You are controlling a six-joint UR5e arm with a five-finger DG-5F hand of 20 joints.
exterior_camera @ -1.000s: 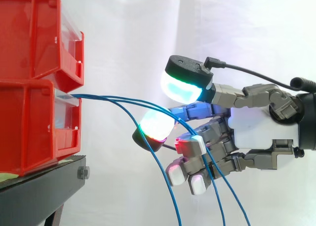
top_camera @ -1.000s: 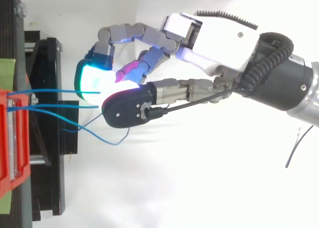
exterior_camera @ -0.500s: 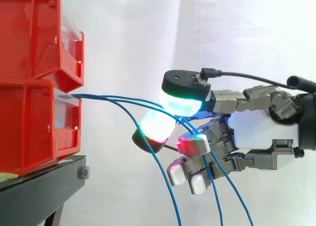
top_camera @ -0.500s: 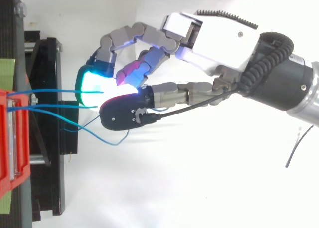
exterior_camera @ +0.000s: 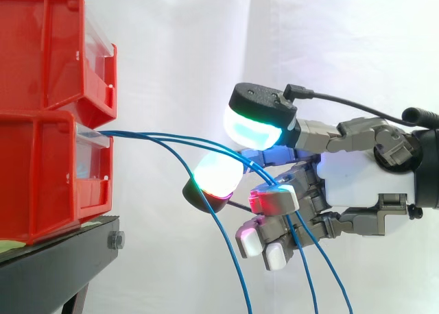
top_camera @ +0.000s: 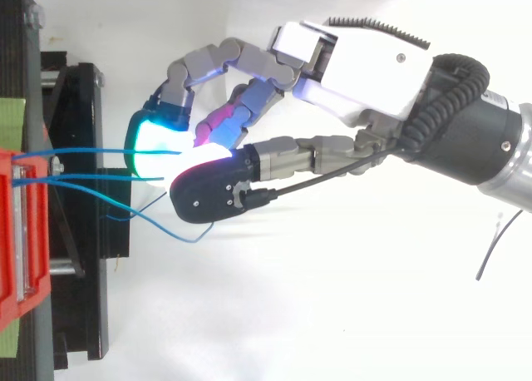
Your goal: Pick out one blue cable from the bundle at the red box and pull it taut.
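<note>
1. Lining up the pinch is the step you're on. Your hand sits a little out from the lower red bin. The blue cables leave the bin's front lip, run across to the hand, then droop down past it.
2. The fingers are half curled but not clamped. The upper pad and the lower pad stand apart, with the cables running through the gap. I'd say nothing is gripped. The strands seem to just lie across the red-glowing fingertip behind.
3. Separate before you squeeze. The strands sit close together between the pads, so closing right there probably catches more than one.
4. Go for the topmost strand. From the side it rides a touch above the others on the bin side of the pads, so that's your best spot.
5. Use the top view to check you have a single strand before committing.
6. Close pad flat onto pad. A wire that thin will likely slip off an edge.
7. Pull straight away from the bin, level with where the cable exits, and go slowly. Stop once the sag is gone, so you don't drag the bin along the black stand.
</note>
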